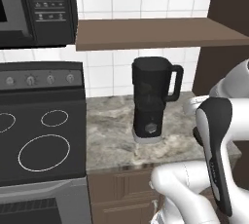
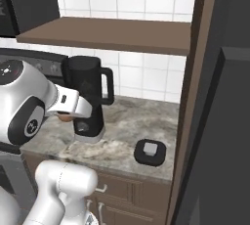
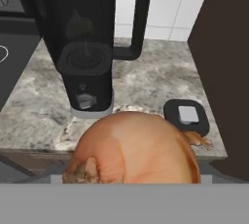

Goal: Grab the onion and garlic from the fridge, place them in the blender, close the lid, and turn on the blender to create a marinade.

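Onion carried near the blender

The hand view shows the onion gripped in the wide-spread end effector above the bench edge, before the blender; the right base view shows the lid lying beside it.

The blender stands upright mid-desk under a brown shelf, which caps the room above its open top. The lid lies on the desk to its right, apart. A dark cabinet wall closes the right side; the stove borders the left.
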Robot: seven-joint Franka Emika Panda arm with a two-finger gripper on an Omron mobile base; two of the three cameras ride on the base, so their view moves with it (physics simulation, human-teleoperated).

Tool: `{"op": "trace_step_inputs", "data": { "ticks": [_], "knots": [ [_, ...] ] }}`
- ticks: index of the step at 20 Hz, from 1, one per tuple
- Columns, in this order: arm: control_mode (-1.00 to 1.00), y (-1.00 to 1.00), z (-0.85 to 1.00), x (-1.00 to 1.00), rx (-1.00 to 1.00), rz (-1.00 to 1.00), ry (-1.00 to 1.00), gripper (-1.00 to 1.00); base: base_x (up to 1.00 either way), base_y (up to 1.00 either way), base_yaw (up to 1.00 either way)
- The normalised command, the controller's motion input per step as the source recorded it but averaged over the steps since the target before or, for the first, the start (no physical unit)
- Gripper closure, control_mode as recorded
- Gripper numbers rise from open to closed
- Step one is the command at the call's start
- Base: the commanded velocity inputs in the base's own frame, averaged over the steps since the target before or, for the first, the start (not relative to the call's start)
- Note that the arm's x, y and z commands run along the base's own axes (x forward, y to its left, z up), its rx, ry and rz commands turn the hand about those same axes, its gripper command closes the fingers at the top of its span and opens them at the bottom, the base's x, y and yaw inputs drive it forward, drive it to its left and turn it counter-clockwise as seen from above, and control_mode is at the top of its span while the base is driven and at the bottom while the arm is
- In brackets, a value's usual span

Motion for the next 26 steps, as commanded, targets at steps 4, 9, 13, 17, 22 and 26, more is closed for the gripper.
{"op": "trace_step_inputs", "data": {
  "ticks": [4, 9, 13, 17, 22, 26],
  "knots": [
    [1.00, 0.00, 0.00, 0.00, 0.00, 0.00, 0.00, 1.00, 0.16, -0.15, -0.22],
    [1.00, 0.00, 0.00, 0.00, 0.00, 0.00, 0.00, 1.00, 0.06, -0.07, -0.06],
    [1.00, 0.00, 0.00, 0.00, 0.00, 0.00, 0.00, 1.00, 0.33, -0.24, -0.04],
    [-1.00, 0.00, 0.10, 0.05, 0.00, 0.00, 0.00, 1.00, 0.18, -0.10, 0.00],
    [-1.00, 0.07, 0.91, 0.22, 0.02, 0.00, 0.00, 1.00, 0.00, 0.00, 0.00],
    [-1.00, 0.37, 0.99, 0.58, 0.00, 0.00, 0.02, 1.00, 0.00, 0.00, 0.00]
  ]
}}
